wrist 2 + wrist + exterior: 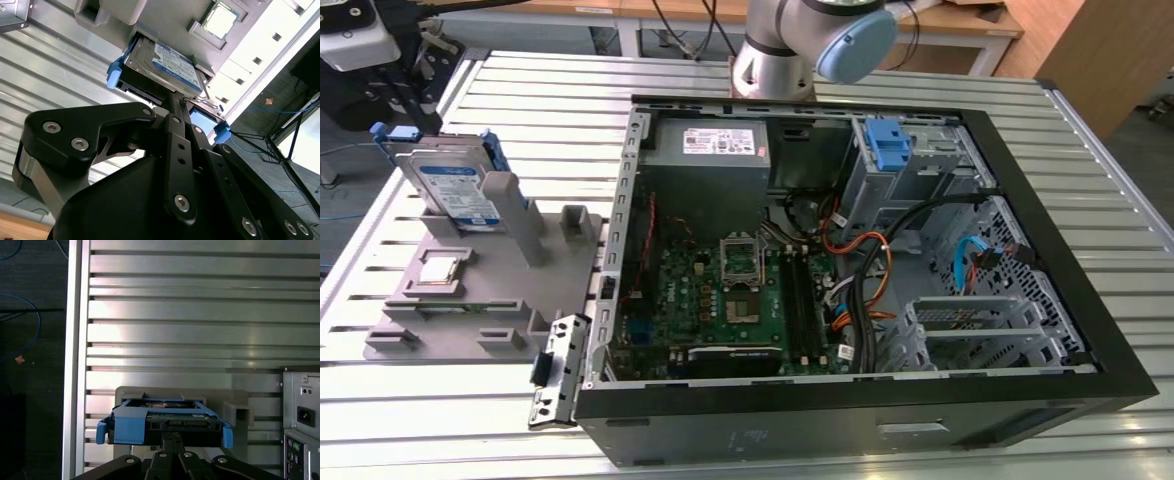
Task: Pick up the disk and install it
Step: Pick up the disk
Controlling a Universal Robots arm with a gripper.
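Disk [454,190] stands on edge in a slot of the grey fixture [467,310], at the exterior view's left, well apart from the drive bay of the open computer case [1067,385]. Its white-and-blue label shows in the exterior view, and blue carrier rails [395,133] run along its edges.

The fixture lies on the slatted aluminium table [854,85], just beside the case's side wall. A processor chip [440,270] sits in a recess of the fixture, near the foot of the disk.

The gripper [175,97] is at the upper end of the disk. In both wrist views its two slim fingers [174,130] are drawn close together, tips right at the connector edge between the rails. They look clenched on each other rather than spread around the drive. Whether the tips touch it I cannot tell.

Inside the case a grey power supply [707,150] sits against the far wall, with the green motherboard [720,300] on the floor. A lone blue bracket [887,145] stands in the drive bay. The arm's base [787,50] rises behind the case.
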